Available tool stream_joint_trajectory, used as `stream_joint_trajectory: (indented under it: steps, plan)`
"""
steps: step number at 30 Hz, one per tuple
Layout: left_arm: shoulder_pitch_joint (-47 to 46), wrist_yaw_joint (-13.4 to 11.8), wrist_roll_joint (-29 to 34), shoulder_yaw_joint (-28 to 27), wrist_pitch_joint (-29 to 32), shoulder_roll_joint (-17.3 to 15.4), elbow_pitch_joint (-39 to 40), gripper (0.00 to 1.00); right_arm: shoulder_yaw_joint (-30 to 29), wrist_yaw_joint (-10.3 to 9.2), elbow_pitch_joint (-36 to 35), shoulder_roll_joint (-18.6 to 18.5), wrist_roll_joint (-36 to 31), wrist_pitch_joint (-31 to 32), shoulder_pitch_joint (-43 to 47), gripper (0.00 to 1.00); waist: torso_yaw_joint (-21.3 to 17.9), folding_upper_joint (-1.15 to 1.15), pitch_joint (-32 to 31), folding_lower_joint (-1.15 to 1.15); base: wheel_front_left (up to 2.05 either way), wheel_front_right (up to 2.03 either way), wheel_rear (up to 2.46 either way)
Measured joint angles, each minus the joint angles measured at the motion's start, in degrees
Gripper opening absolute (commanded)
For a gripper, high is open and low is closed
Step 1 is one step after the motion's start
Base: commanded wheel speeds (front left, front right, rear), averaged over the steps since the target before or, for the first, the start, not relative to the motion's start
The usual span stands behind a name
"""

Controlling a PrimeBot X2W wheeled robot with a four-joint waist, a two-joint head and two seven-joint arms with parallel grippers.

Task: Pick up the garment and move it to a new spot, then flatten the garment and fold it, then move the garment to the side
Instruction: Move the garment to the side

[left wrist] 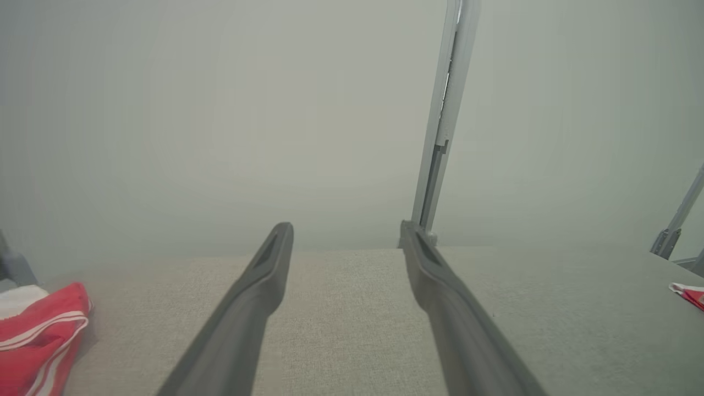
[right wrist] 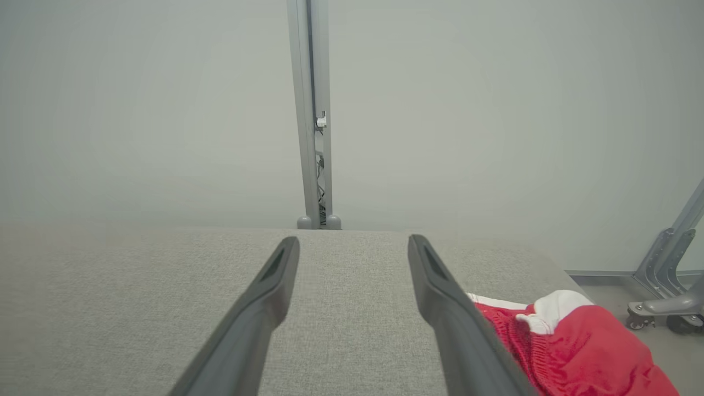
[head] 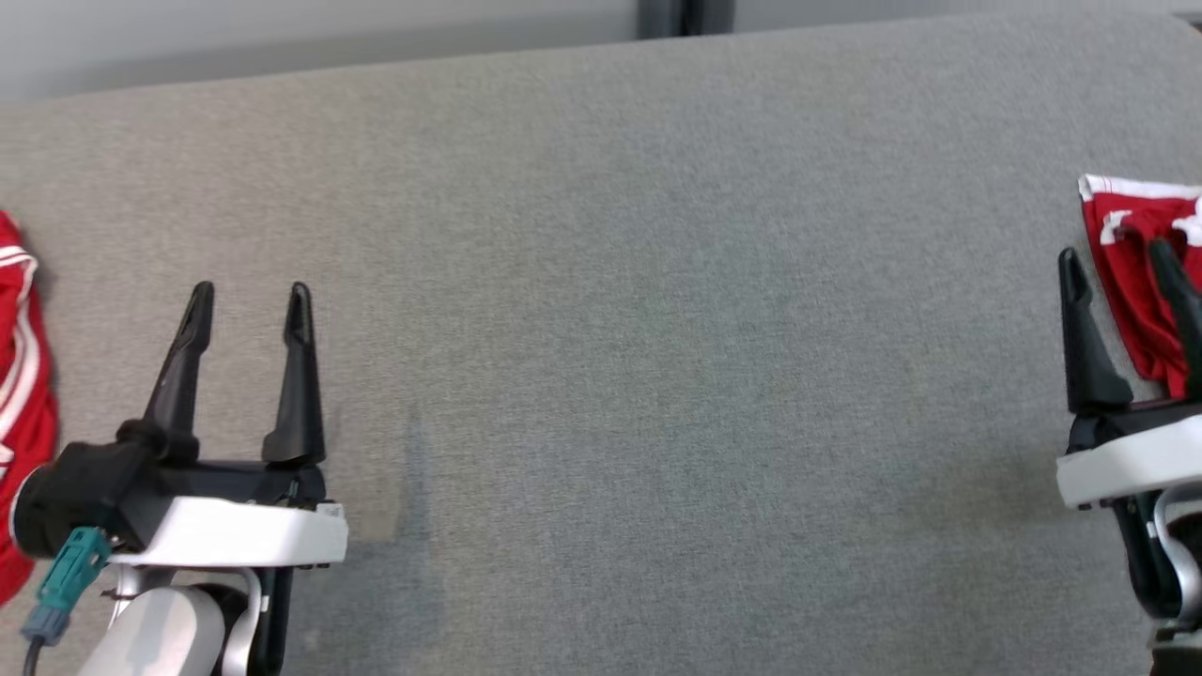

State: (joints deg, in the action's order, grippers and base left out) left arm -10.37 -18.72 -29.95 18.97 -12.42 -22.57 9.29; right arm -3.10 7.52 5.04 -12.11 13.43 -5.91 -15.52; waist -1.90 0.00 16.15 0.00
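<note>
A red garment with white trim (head: 1136, 282) lies bunched at the table's right edge, and its near part sits under and beside my right gripper (head: 1117, 255). That gripper is open with nothing between its fingers. In the right wrist view the same cloth (right wrist: 577, 352) lies just right of the right finger (right wrist: 440, 297), and the gripper (right wrist: 355, 243) is open over bare table. A second red garment with white stripes (head: 19, 376) lies at the left edge, left of my open left gripper (head: 249, 296). The left wrist view shows it (left wrist: 38, 341) at the lower left, apart from the open gripper (left wrist: 346, 231).
The grey fabric table (head: 657, 329) stretches wide between the two arms. Behind its far edge stand a grey post (right wrist: 311, 110) and a pale wall. A wheeled metal stand base (right wrist: 660, 297) sits on the floor beyond the table's right end.
</note>
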Motion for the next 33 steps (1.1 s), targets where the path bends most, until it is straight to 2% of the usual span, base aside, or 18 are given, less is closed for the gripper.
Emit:
stream_joint_trajectory:
  steps: [10,25,33]
  plan:
    - [5.58,0.1,-1.01,-0.67,-0.49,-1.65,-0.49,1.0,-0.81,-0.01,-7.82,4.72,-2.01,4.71,9.57,1.0,2.71,0.0,-6.66,0.0,0.0,0.0,0.0]
    - [12.54,0.68,-2.25,0.79,0.73,-3.12,-1.37,1.0,-1.81,-0.01,-12.14,6.94,-2.44,7.82,20.19,1.0,3.3,0.0,-15.14,0.0,0.0,0.0,0.0]
    - [13.55,0.55,-2.45,1.52,2.3,-3.82,-1.13,1.0,-2.79,-0.01,-15.17,7.87,-2.29,8.88,23.15,1.0,3.93,0.0,-16.65,0.0,0.0,0.0,0.0]
